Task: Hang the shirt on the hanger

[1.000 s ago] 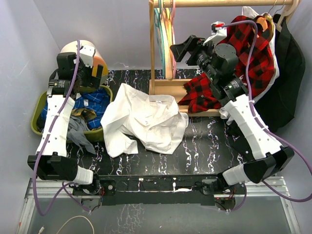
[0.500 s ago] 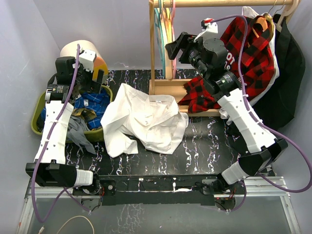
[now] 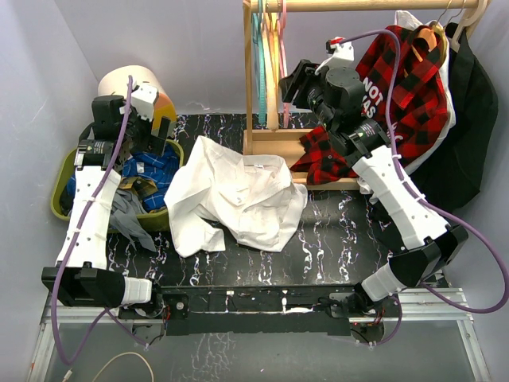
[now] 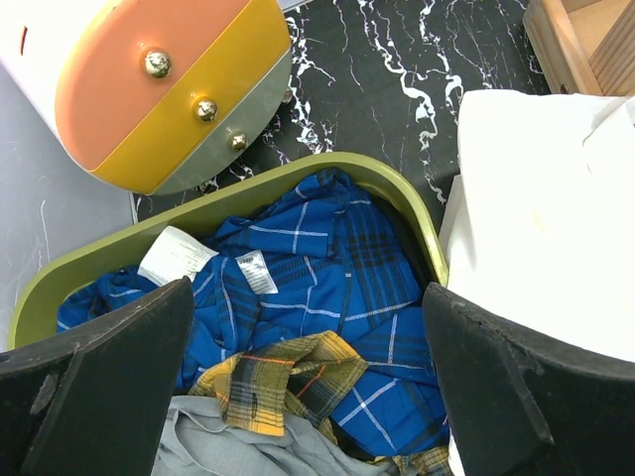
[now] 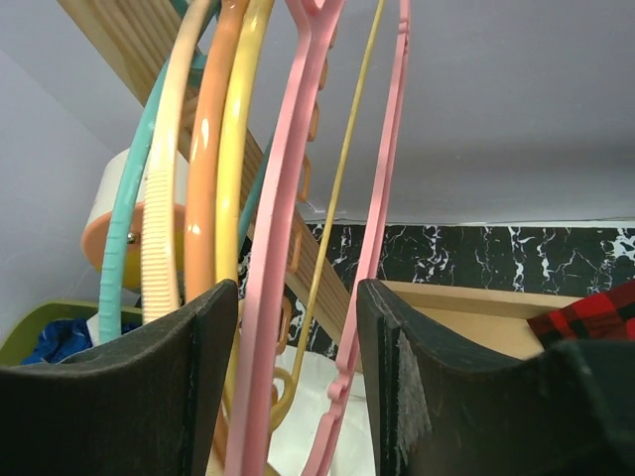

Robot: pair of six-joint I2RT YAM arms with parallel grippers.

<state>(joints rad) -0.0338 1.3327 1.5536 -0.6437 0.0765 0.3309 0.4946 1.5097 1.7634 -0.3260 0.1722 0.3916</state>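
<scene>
Reaching into the rack, the right end effector [image 5: 298,387] is closing, its fingers spread to either side of the pink hanger [image 5: 270,297] without clamping it. The white shirt [image 3: 238,195] lies crumpled mid-table, right up against the rack's base. The left end effector [image 4: 308,377] hangs open and empty over the green basket [image 3: 57,187]. Risk: the yellow hanger [image 5: 238,149] sits just beside the pink one, so closing here may pinch both, or the thin plastic may slip or drag its neighbours along.
</scene>
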